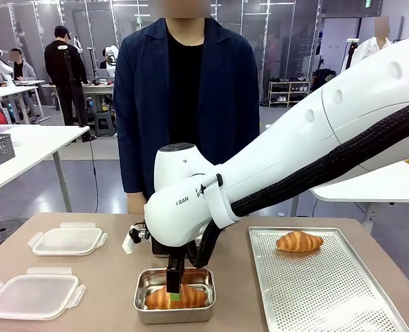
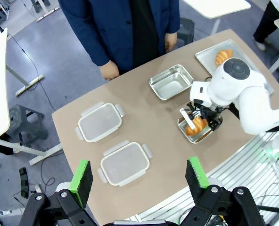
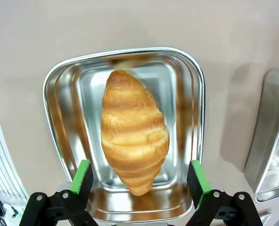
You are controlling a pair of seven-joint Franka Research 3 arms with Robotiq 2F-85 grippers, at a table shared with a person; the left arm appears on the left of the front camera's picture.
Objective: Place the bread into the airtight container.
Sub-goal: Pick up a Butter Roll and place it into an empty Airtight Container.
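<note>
Right wrist view: the right gripper is spread wide, its green pads standing clear on either side of a croissant. The croissant lies lengthwise inside the steel container, apparently resting on its floor. A second steel container sits just beside it, empty. From the left wrist camera, the left gripper hangs high above the tabletop, spread and holding nothing. Across the front view, two plastic lids lie to the left, and a perforated tray on the right carries a second croissant. A person stands at the far edge.
</note>
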